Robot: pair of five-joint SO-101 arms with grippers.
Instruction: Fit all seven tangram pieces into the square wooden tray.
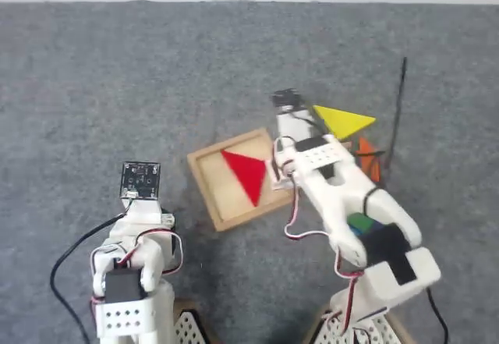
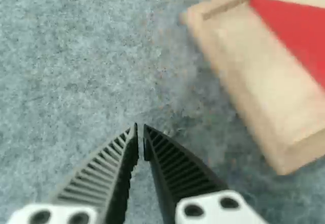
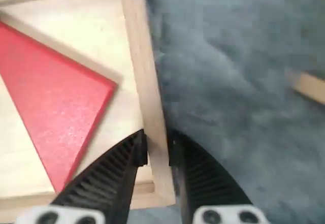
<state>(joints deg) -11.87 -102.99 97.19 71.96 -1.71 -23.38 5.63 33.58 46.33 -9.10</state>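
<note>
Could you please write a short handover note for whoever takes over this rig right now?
Left gripper: shut, empty, over the carpet beside the wooden tray.
Right gripper: shut on the tray's wall, one finger inside, one outside.
Done: the red triangle lies in the tray.
Left: six pieces, among them the yellow triangle and orange piece on the carpet outside it, and a green piece partly under the right arm.
</note>
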